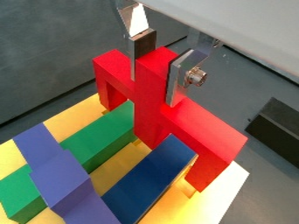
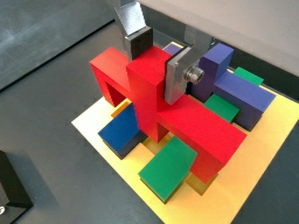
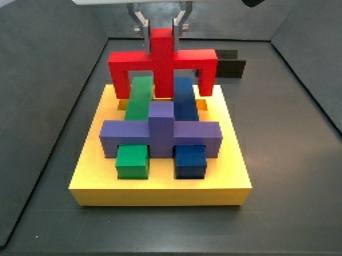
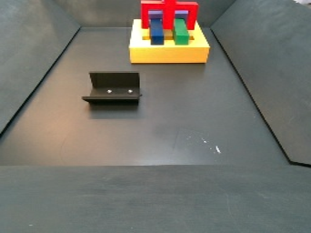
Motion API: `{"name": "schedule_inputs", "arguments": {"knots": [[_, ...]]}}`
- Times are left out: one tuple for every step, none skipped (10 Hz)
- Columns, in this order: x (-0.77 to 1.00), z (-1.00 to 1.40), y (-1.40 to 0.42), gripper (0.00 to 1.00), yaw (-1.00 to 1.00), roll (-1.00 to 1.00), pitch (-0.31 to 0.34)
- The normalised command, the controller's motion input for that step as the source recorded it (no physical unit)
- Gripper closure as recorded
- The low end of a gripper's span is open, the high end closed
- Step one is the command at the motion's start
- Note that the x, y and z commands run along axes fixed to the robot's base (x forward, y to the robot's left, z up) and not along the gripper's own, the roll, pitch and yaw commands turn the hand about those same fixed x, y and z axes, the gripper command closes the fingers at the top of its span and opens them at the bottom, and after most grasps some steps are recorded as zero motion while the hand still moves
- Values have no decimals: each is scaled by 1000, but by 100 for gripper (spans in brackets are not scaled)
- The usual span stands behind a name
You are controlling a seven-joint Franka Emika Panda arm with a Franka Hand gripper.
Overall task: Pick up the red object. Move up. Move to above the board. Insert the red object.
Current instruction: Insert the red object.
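red object post sits clamped in tool over board.

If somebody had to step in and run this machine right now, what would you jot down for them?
Gripper: at the far end of the board, shut on the red object's upright post.
Red object: upright, legs down over the board's far end, straddling the green block and blue block. Whether the legs are fully seated cannot be told.
Board: on the floor, purple cross nearer its middle.
Fixture: standing apart, mid-floor.
Done: pick-up, lift, move over the board.
Left: finish pressing it in if needed, then open the gripper.
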Motion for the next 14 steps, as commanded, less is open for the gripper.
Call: {"name": "schedule_inputs", "arguments": {"knots": [[189, -26, 34, 100, 0, -14, 1], [83, -60, 146, 100, 0, -73, 0], [0, 0, 137, 100, -40, -69, 0], [0, 0, 89, 100, -14, -67, 0], [0, 23, 0, 100, 0, -27, 0], [0, 214, -14, 100, 0, 0, 10], [0, 283, -37, 100, 0, 0, 24], [-43, 80, 0, 100, 0, 0, 0], [-66, 0, 0, 100, 0, 0, -33], [-69, -149, 3, 100, 0, -4, -99], [-97, -209, 11, 100, 0, -20, -130], [-66, -137, 14, 100, 0, -27, -100], [-14, -103, 9, 100, 0, -63, -79], [0, -94, 0, 100, 0, -74, -67]]}}
